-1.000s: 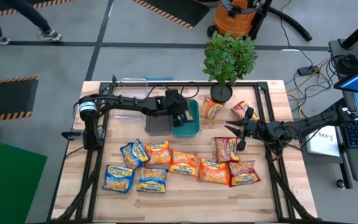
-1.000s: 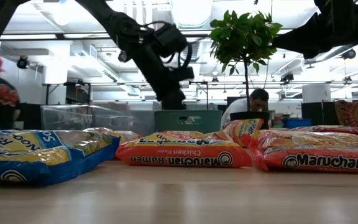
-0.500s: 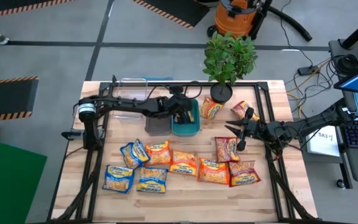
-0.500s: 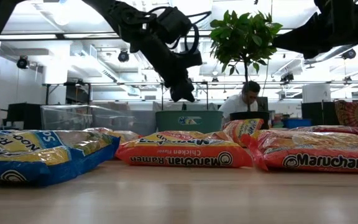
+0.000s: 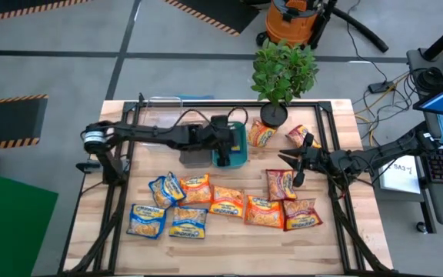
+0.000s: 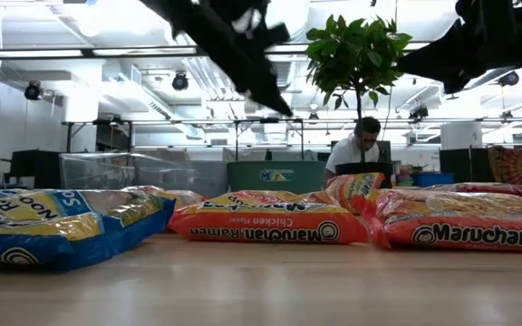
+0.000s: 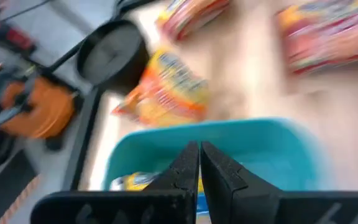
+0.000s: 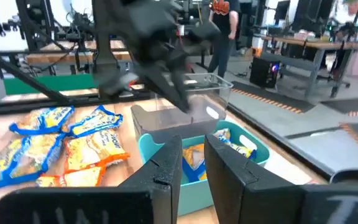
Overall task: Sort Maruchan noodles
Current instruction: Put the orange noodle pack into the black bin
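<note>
Several Maruchan packets lie flat on the table: blue-and-yellow ones, orange ones and red ones on its near half. Two more lie by the plant pot. Another blue-and-yellow packet lies inside the teal bin. My left gripper hangs shut above the teal bin and holds nothing. My right gripper waits open over the table's right side, near a red packet.
A grey bin stands beside the teal one and a clear bin stands farther back. A potted plant is at the far edge. A black frame rail rings the table. A person sits in the room behind.
My left gripper has risen out of the teal bin, up toward the top of the low view, and has drifted slightly toward the table's right. The packets have not moved.
</note>
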Motion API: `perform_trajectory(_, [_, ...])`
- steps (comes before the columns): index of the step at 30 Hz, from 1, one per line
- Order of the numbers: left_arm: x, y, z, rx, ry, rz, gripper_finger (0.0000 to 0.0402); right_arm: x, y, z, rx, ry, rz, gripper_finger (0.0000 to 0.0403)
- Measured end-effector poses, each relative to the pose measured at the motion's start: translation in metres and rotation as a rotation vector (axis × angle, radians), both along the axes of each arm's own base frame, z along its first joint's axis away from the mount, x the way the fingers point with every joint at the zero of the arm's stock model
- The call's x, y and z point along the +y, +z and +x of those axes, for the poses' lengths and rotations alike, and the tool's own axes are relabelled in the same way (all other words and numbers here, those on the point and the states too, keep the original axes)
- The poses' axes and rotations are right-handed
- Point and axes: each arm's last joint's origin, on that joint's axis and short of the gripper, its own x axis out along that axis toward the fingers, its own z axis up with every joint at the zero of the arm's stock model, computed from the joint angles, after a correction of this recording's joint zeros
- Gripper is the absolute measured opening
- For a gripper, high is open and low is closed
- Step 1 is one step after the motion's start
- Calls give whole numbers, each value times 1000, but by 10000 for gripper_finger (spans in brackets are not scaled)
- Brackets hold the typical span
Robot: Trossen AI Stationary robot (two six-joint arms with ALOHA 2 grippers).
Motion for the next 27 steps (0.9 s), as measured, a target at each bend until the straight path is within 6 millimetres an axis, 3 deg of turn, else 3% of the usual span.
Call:
perform_trajectory(5, [-41,20,-24,-41,-216,-139,0,0,-2,0,-16,-2,105,47])
perform_trajectory(9, [-70,19,-48,-42,-276,-223,0,2,-6,3,-13,41,237,43])
perform_trajectory(15, [-97,-8,-78,33,-271,-332,0,10,-22,14,60,86,470,43])
perform_trajectory(21, [-107,-45,-93,76,-204,-436,0,16,-41,29,139,24,642,43])
perform_trajectory(27, [-112,-73,-98,77,-155,-508,0,27,-30,60,206,54,690,43])
